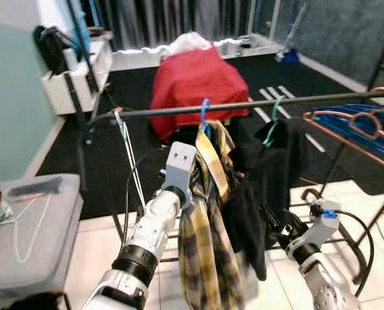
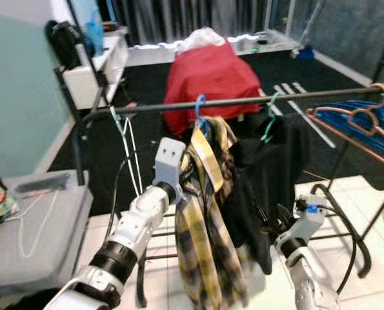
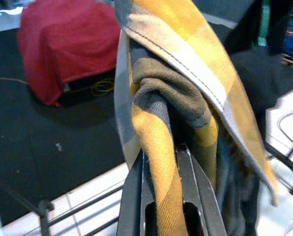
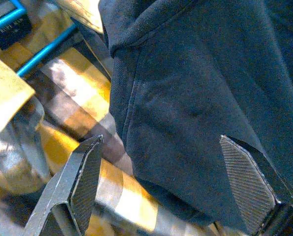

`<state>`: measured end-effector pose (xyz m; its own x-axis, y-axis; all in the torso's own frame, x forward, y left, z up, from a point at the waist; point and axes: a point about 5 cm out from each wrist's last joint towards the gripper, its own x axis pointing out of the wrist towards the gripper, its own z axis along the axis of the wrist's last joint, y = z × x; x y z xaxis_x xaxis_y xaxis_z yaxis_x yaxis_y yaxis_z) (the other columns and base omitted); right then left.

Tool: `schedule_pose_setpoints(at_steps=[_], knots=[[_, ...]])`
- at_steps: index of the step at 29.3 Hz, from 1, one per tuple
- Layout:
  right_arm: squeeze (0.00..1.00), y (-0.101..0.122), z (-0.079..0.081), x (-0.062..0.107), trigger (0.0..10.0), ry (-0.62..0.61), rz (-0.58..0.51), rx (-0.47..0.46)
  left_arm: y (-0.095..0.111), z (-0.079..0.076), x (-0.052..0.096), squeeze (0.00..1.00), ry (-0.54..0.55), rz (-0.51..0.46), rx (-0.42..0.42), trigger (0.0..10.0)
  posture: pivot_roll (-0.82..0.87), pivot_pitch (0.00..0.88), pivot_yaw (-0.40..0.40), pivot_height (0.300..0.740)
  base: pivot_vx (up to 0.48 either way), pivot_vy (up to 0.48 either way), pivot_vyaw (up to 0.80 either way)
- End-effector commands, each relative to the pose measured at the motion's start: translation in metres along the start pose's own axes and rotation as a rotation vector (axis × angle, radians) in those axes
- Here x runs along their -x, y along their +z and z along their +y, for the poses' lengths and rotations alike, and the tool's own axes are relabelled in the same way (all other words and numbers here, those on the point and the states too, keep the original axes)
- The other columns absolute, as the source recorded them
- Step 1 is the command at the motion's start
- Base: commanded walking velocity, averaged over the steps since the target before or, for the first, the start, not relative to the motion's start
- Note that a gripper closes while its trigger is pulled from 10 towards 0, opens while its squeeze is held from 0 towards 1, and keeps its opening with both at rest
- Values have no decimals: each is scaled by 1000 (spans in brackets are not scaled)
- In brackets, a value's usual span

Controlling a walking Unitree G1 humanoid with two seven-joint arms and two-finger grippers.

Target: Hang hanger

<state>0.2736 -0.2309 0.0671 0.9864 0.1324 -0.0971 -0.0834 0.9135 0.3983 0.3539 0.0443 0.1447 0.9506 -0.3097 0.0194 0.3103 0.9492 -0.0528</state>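
Yellow plaid shirt (image 3: 185, 73) pinched in left gripper (image 3: 168, 162) steadying blue hanger (image 1: 205, 115) on rail (image 1: 243, 106); right gripper (image 4: 173, 162) fingers apart, framing black garment (image 4: 205, 98).

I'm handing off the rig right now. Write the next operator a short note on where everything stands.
Left pincer: shut on the yellow plaid shirt, just under the rail.
Right pincer: open, fingers to either side of the black garment.
Done: the plaid shirt's blue hanger is hooked over the rail; the black garment's green hanger hangs beside it.
Left: release the shirt, draw both arms back.
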Motion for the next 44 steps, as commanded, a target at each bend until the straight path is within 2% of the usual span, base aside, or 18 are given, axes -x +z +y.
schedule_pose_setpoints(at_steps=[1, 5, 9, 12, 13, 15, 17, 22, 24, 26, 28, 29, 31, 35, 37, 44], knots=[[0, -2, 5, -2, 10000, 16, 2, -1, 19, -9, -8, 0, 28, -79, 46, 10000, -227, 0, 57, 740, 0, 0, 0], [0, -2, 5, -2, 10000, 16, 3, -1, 20, -5, -9, 0, 55, -87, 49, 10000, -227, 0, 57, 740, 0, 0, 0], [0, -2, 5, -2, 10000, 16, 6, -1, 17, 5, -13, 0, 117, -55, 23, 10000, -226, 0, 56, 740, 0, 0, 0], [0, -3, 5, -2, 10000, 14, 8, -1, 5, 20, -14, 0, 201, 19, -38, 10000, -228, 0, 58, 740, 0, 0, 0], [0, -3, 5, -2, 10000, 14, 8, -1, 5, 20, -14, 0, 201, 19, -38, 10000, -228, 0, 58, 740, 0, 0, 0], [0, -3, 6, -2, 10000, 13, 7, -1, -1, 33, -13, 0, 261, 52, -60, 10000, -234, 0, 62, 740, 0, 0, 0], [0, -3, 6, -2, 10000, 13, 7, -1, -4, 38, -13, 0, 284, 67, -80, 10000, -235, 0, 63, 740, 0, 0, 0], [0, -3, 7, -2, 10000, 11, 5, -3, -9, 46, -12, 0, 315, 100, -116, 10000, -237, 0, 65, 740, 0, 0, 0], [0, -3, 7, -2, 10000, 9, 2, -4, -19, 51, -9, 0, 315, 149, -134, 10000, -238, 0, 66, 740, 0, 0, 0], [0, -3, 6, -2, 10000, 8, 2, -4, -22, 51, -8, 0, 303, 160, -120, 10000, -238, 0, 65, 740, 0, 0, 0], [0, -3, 6, -1, 10000, 8, 2, -4, -22, 47, -7, 1000, 231, 114, -42, 10000, -238, 0, 64, 740, 0, 0, 0], [0, -3, 6, -1, 10000, 8, 2, -4, -22, 47, -7, 1000, 231, 114, -42, 10000, -238, 0, 64, 740, 0, 0, 0], [0, -3, 6, -1, 10000, 8, 2, -5, -23, 42, -6, 1000, 158, 96, -1, 10000, -232, 0, 59, 740, 0, 0, 0], [0, -2, 6, -1, 10000, 8, 2, -6, -28, 45, -3, 1000, 160, 103, 6, 10000, -231, 0, 58, 740, 0, 0, 0], [0, -2, 6, -1, 10000, 9, 2, -8, -33, 52, 1, 1000, 177, 108, 16, 10000, -224, 0, 54, 740, 0, 0, 0], [0, -2, 6, -2, 10000, 8, 3, -9, -35, 57, 5, 1000, 157, 93, 13, 10000, -223, 0, 54, 740, 0, 0, 0]])
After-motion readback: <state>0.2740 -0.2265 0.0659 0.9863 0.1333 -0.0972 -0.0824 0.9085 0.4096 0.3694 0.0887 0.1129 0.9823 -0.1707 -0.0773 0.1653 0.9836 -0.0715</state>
